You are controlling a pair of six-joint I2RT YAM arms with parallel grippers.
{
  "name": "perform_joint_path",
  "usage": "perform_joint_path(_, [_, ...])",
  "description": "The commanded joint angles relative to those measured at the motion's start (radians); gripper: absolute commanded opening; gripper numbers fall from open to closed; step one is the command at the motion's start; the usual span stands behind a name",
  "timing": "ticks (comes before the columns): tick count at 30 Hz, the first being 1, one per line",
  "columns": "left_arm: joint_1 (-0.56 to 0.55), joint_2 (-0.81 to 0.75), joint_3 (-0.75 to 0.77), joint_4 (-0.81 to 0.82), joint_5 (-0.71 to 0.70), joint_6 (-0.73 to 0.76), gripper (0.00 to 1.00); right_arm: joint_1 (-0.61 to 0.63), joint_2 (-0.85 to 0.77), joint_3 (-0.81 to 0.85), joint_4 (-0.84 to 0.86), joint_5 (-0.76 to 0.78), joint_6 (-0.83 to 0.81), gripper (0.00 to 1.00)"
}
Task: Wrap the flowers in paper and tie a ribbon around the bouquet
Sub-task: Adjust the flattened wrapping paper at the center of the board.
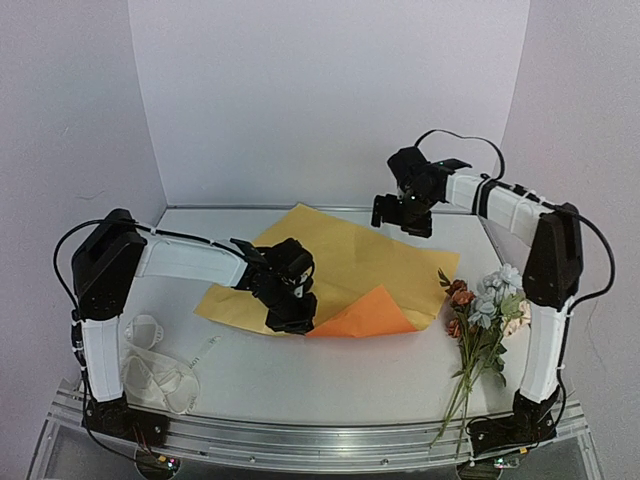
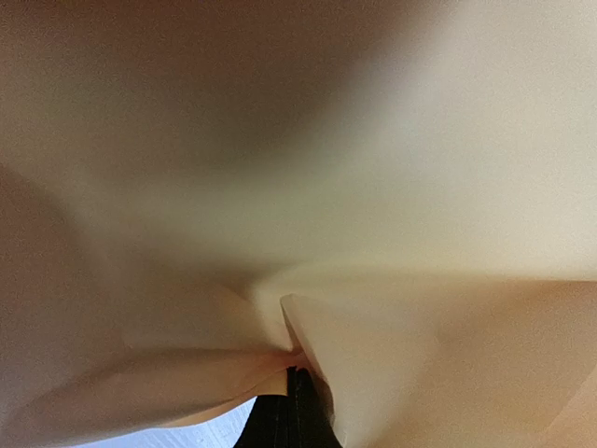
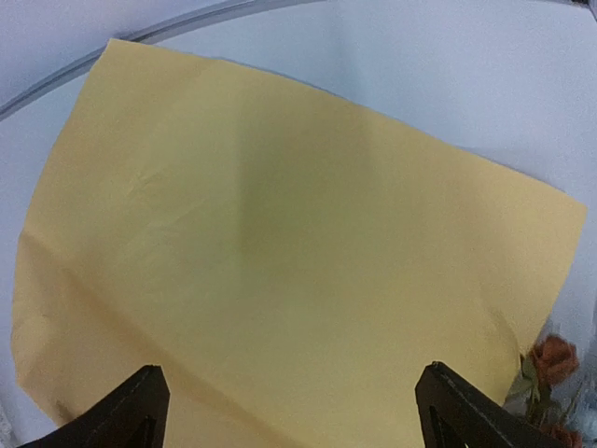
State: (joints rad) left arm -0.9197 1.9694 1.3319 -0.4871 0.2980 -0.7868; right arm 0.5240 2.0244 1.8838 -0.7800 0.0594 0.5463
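While my left gripper point(image 1: 292, 320) is clamped on a pinched fold at the near edge of the paper point(image 1: 350, 250), my right gripper point(image 1: 402, 222) hangs over its far side, fingers wide apart. Flowers point(image 1: 490, 300) lie on the table point(image 1: 330, 385) beside my right arm.

The paper point(image 1: 340, 262) across the middle of the top view is thin and matt, its yellow face softly creased. Its turned-over orange corner at lower centre is just as dull, and in the left wrist view it bunches into smooth folds. At the right the flowers point(image 1: 487, 298) look like cloth petals on thin plastic-looking stems, the ribbon point(image 1: 150, 378) at lower left is a limp, pale fabric-like band, and the matt white table point(image 1: 300, 380) is edged along the bottom by a brushed metal rail point(image 1: 320, 440), with smooth, slightly glossy white plastic shells on the arms point(image 1: 185, 260).
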Motion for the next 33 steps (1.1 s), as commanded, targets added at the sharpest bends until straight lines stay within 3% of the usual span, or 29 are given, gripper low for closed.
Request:
perform_joint_path(1, [0.038,0.014,0.008,0.044,0.032,-0.042,0.00,0.002,-0.353,-0.299,0.013,-0.044,0.205,0.96])
perform_joint_path(8, [0.048,0.006,-0.040,0.114,0.043,-0.086,0.00,0.018,-0.740,-0.830,0.120,-0.062,0.509,0.98])
perform_joint_path(14, [0.048,-0.003,-0.066,0.143,0.049,-0.104,0.00,0.107,-0.887,-1.071,0.203,-0.062,0.820,0.93])
perform_joint_path(18, [0.048,-0.009,-0.069,0.147,0.037,-0.103,0.00,0.188,-0.912,-1.158,0.250,0.016,1.009,0.92])
perform_joint_path(23, [0.047,-0.009,-0.072,0.151,0.037,-0.103,0.00,0.240,-0.845,-1.240,0.436,0.016,1.180,0.85])
perform_joint_path(30, [0.047,-0.015,-0.073,0.144,0.038,-0.090,0.00,0.272,-0.773,-1.282,0.594,0.021,1.288,0.81])
perform_joint_path(33, [0.047,-0.028,-0.079,0.142,0.033,-0.085,0.00,0.277,-0.741,-1.276,0.631,0.014,1.297,0.73])
